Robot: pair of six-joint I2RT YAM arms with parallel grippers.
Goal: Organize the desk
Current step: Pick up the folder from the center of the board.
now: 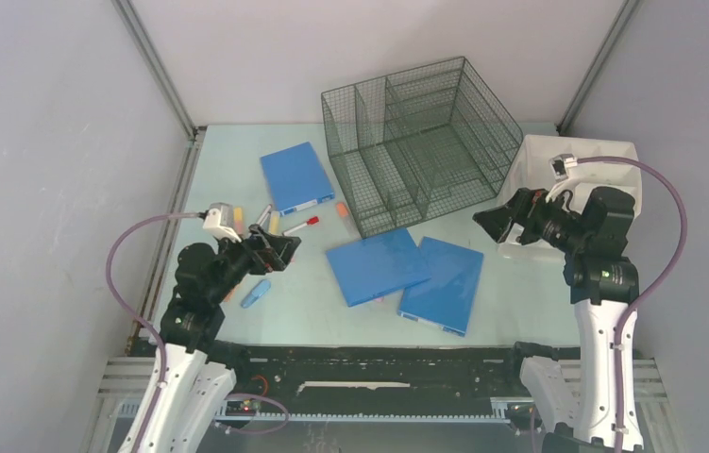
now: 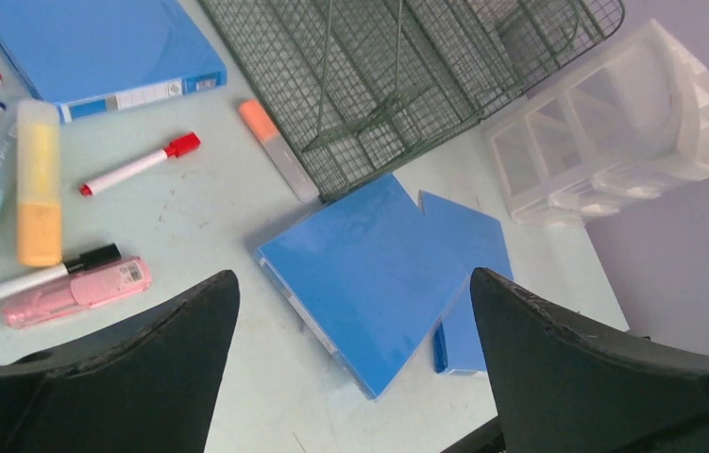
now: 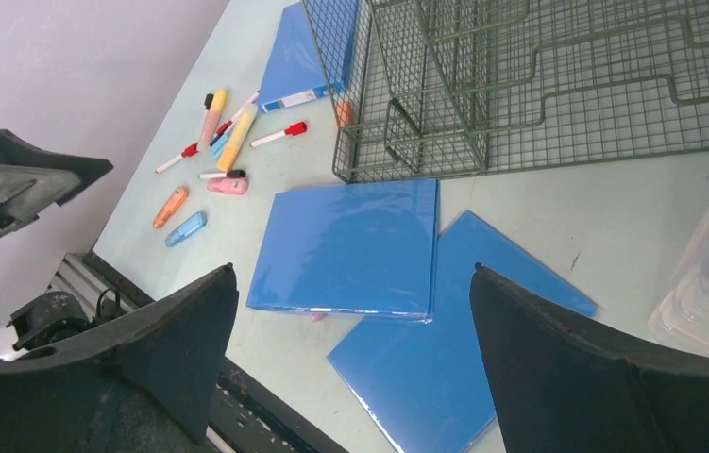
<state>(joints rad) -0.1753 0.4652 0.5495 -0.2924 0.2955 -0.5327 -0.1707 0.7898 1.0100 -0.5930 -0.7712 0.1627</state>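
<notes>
**A:** So, what is on the desk (image 1: 322, 321)?

**B:** Its pale green top fills the space between the grey walls and carries everything. A wire mesh organizer (image 1: 416, 142) stands at the back, and a blue binder (image 1: 296, 176) lies flat just to its left. Two blue folders lie in front of it, the left folder (image 1: 376, 266) overlapping an edge of the right folder (image 1: 443, 284).

**A:** And the small things?

**B:** They are scattered on the left side. A red-capped marker (image 1: 301, 226) lies near the binder, and an orange highlighter (image 1: 342, 210) is beside the organizer's front corner. A yellow highlighter (image 2: 38, 193) and a pink highlighter (image 2: 76, 291) lie close together. A blue highlighter (image 1: 256, 293) sits nearer the front edge.

**A:** The arms?

**B:** The left arm (image 1: 194, 283) hangs over that scatter. The left jaws are spread wide with nothing between them. The right arm (image 1: 600, 274) is raised in front of a white plastic drawer unit (image 1: 539, 165) at the far right. The right jaws gape just as wide and are empty too.
</notes>
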